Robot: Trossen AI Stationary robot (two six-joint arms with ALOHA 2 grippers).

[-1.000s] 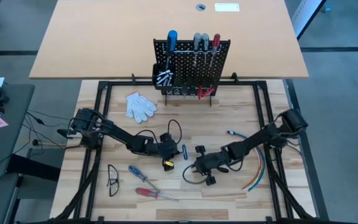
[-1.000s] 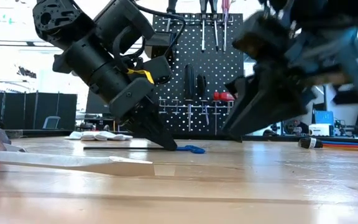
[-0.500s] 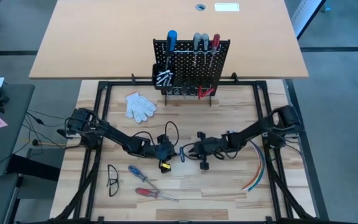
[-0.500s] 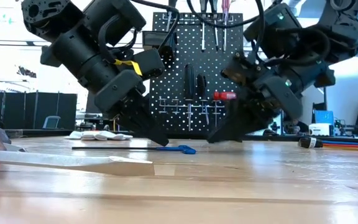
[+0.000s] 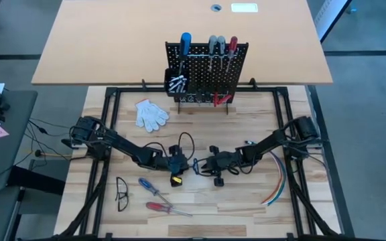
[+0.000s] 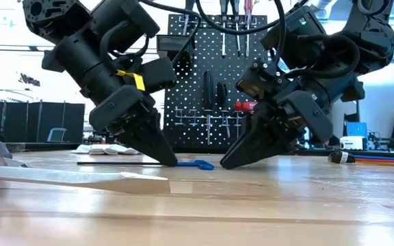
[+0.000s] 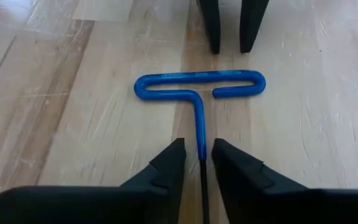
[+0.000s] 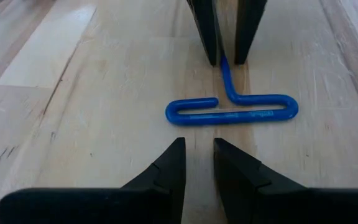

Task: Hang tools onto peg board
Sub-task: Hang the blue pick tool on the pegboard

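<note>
The blue T-handle key (image 7: 197, 93) lies flat on the wooden table (image 5: 246, 201) between my two grippers, as the high view (image 5: 196, 163) and the low view (image 6: 200, 165) show. My left gripper (image 7: 197, 152) is open, slanting down, with its fingertips standing on either side of the key's shaft, apart from it. My right gripper (image 8: 197, 149) is open and empty, pointing at the key's looped handle (image 8: 235, 111) from the other side. The peg board (image 5: 206, 73) stands at the far edge with screwdrivers (image 5: 213, 45) hanging on it.
A blue screwdriver (image 5: 147, 186), a red screwdriver (image 5: 163, 208) and glasses (image 5: 121, 193) lie at the near left. A white glove (image 5: 151, 114) lies at the far left, coloured cables (image 5: 277, 181) at the right. Red pliers (image 5: 221, 99) hang low on the board, beside its bin (image 5: 175, 84).
My right gripper has come down and toward the table's left, up to the key's handle, and now faces my left gripper closely. The key has stayed flat on the table.
</note>
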